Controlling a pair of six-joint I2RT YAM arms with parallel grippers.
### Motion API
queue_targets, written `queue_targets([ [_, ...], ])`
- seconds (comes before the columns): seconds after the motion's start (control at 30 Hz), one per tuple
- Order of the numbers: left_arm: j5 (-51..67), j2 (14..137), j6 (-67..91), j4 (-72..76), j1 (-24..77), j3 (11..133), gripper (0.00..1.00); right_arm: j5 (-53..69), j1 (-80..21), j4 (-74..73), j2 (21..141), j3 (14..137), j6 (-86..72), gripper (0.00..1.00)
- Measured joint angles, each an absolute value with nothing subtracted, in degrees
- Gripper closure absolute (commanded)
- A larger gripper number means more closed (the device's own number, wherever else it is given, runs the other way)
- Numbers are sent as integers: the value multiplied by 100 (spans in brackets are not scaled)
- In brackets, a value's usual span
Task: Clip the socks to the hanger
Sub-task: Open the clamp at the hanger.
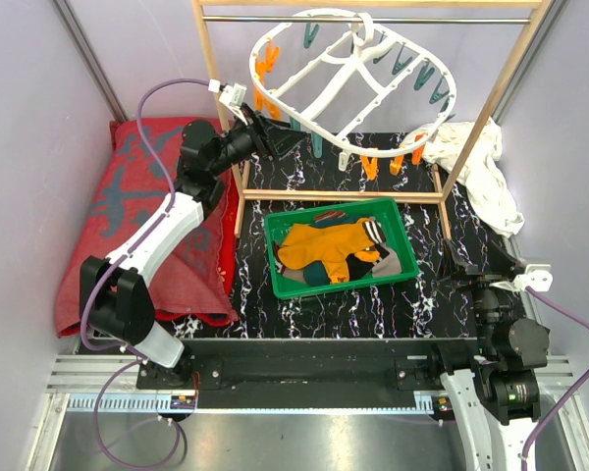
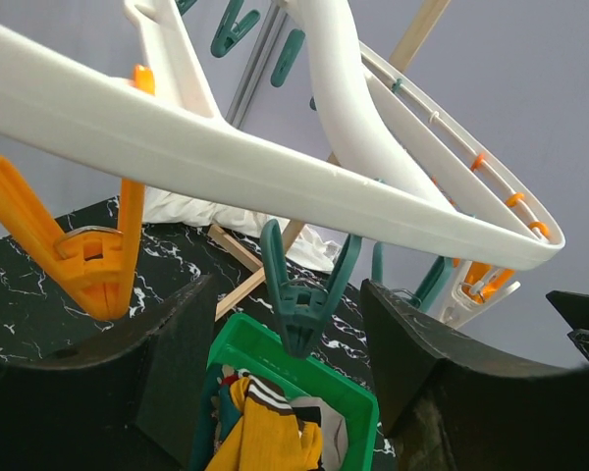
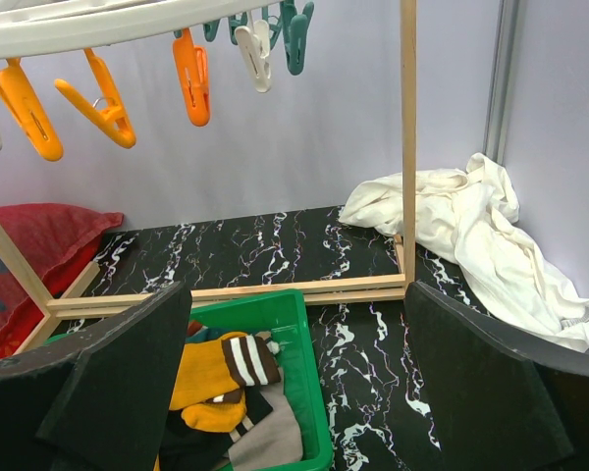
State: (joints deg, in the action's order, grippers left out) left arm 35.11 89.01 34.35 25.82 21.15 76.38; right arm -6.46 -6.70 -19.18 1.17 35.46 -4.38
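Barely beginning: showing no sock pegged, with the socks point(image 3: 211, 373) lying in the green tray point(image 3: 260, 301) below and ahead of the spread right gripper point(image 3: 296, 343). Holding the left gripper point(image 2: 287, 334) spread under the hanger point(image 2: 226, 167), a teal peg point(image 2: 302, 294) perhaps just beyond. Leaving every sock to clip.

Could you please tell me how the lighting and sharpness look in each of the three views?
Top view: even light, sharp throughout. Left wrist view: the hanger looms very close and large, and the left hand shows nearly black. Right wrist view: clear and evenly lit, with the right hand likewise dark and showing little detail.
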Motion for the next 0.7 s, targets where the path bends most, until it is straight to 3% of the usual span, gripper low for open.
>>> queue_targets([
  [0.7, 3472, 8901, 2976, 2187, 2110, 8066, 47, -648, -670, -1918, 117, 3546, -440, 0],
])
